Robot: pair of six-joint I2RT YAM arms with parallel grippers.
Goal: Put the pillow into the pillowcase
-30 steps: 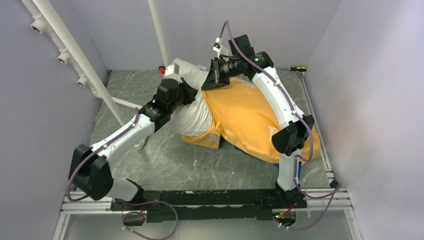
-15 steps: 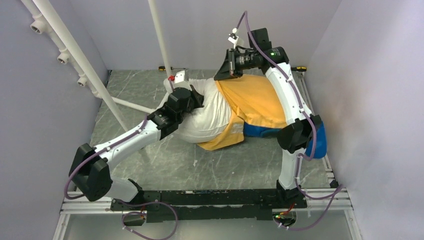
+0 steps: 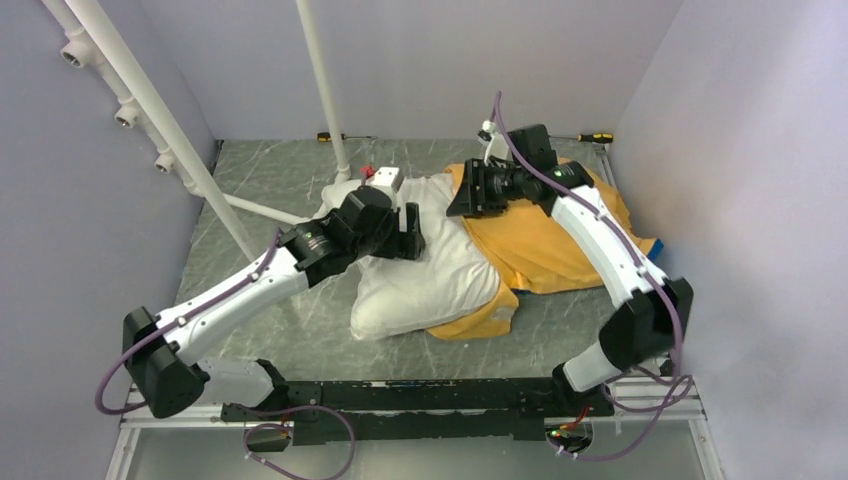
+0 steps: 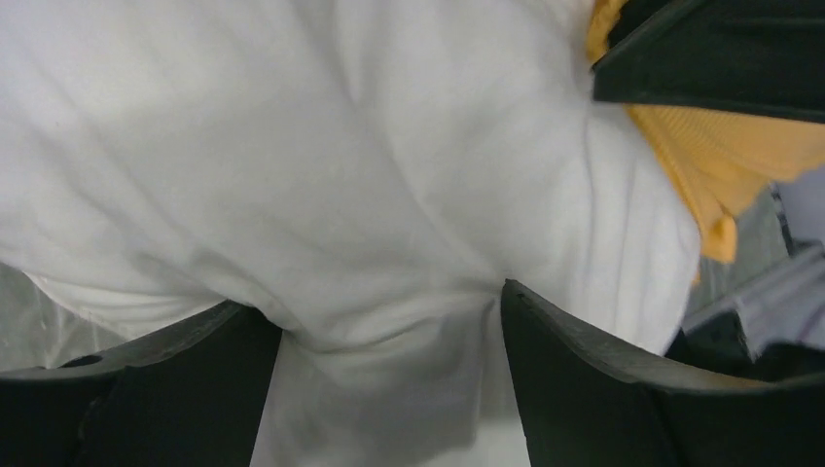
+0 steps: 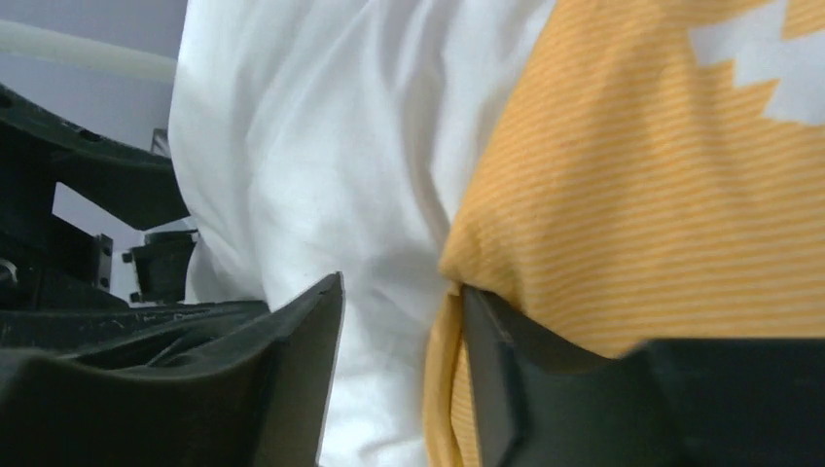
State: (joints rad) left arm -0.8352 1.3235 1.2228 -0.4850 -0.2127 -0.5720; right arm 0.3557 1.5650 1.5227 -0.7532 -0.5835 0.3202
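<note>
Pillow (image 3: 430, 285) lies on the marble-look table (image 3: 320, 340), mostly bare, its near end fully outside the pillowcase (image 3: 565, 250). One orange corner of the case sticks out from under the pillow's near-right edge. The rest spreads flat to the pillow's right, yellow-orange side up.

Left gripper (image 3: 410, 232) sits over the middle of the pillow's white part, jaws spread wide. White cloth bulges between the fingers (image 4: 584, 379), not pinched.

Right gripper (image 3: 462, 192) is at the pillow's far-right edge, where the orange hem overlaps white. Jaws stand partly apart, hem and pillow cloth both in the gap, hem touching one finger (image 5: 516, 389) — no clamp visible.

Beyond the pillow: white pole (image 3: 322, 85) and two yellow-handled screwdrivers (image 3: 595, 137), one far left, one far right.
</note>
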